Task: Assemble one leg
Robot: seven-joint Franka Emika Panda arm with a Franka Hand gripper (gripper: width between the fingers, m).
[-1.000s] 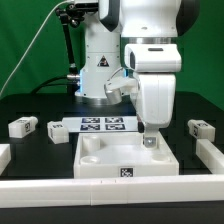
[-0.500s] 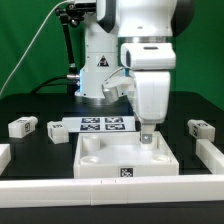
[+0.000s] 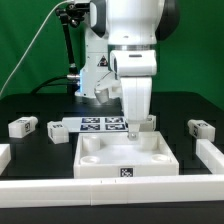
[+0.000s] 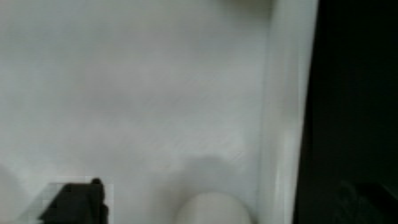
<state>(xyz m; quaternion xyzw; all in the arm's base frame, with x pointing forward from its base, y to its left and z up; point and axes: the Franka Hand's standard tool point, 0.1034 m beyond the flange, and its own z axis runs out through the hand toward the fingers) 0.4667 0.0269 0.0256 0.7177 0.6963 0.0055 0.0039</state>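
Three legs stand on the black table in the exterior view: two at its left [image 3: 22,126] [image 3: 57,130] and one at its right [image 3: 201,128]. A further small white block [image 3: 148,122] shows right beside the hand, partly hidden. My gripper [image 3: 133,132] hangs over the back rim of the large white panel [image 3: 100,160], right of its middle. In the wrist view the gripper [image 4: 210,205] has its dark fingertips [image 4: 71,202] wide apart, one over the panel's white surface [image 4: 143,90] and one over the black table. A rounded white hollow lies between them. The gripper holds nothing.
The marker board [image 3: 100,124] lies just behind the panel. White rails run along the front [image 3: 110,190], the exterior view's right [image 3: 210,155] and its left [image 3: 3,155]. The robot's base stands at the back.
The hand has turned about its axis and shifted toward the exterior view's left along the panel's back rim. The panel and the legs have not moved.
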